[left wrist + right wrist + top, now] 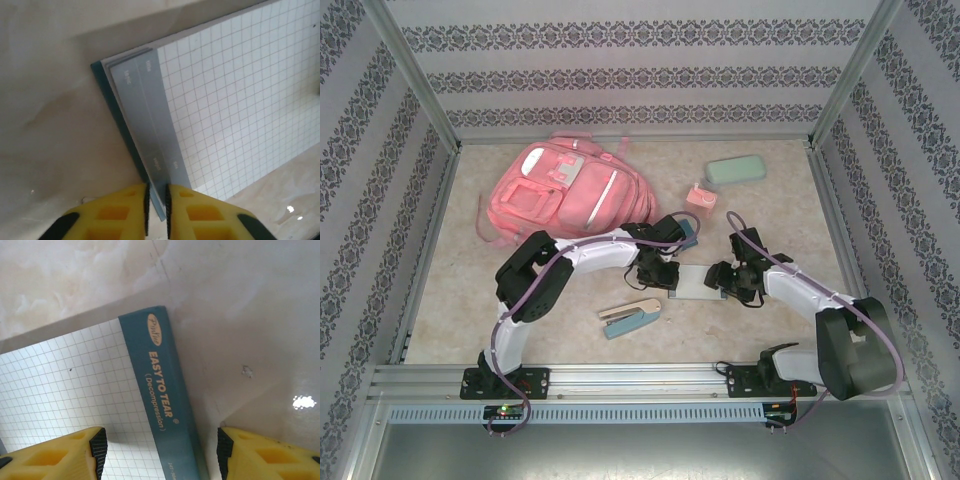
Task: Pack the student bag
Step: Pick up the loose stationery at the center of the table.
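Pinched almost shut at the left pincer (pixel 157 205), on the thin edge of a grid notepad (pixel 225 100), right where the grey cover strip (pixel 150 125) enters the narrow gap between the yellow pads (pixel 120 212). Spread wide at the right pincer (pixel 161 450), astride the teal glued spine (pixel 157 375) of the same notepad, gripping nothing. Flat on the tabletop (pixel 770 215) between the 2 pincers, that notepad.

Just on the near side of the left pincer, a teal-and-beige stapler (pixel 630 317). Beyond the right pincer, a small pink item (pixel 700 198), too small to name, and further out a mint-green pencil case (pixel 736 170).

Well beyond the left pincer and off to its left, the student bag (pixel 560 185): pink, lying front-up with pockets showing and 1 strap trailing at its outer side. Whether zipped or open, not to be told from above.

Probably soft and floppy to handle, light while unpacked, inclined to sag and slide instead of holding shape; nothing fragile about it. Best taken at a firm, bunched part such as a strap, a seam or a zip pull, with 1 pincer pinning the fabric and the other working the opening. Expect smooth cloth to slip out of a shallow pinch, so bite deep.
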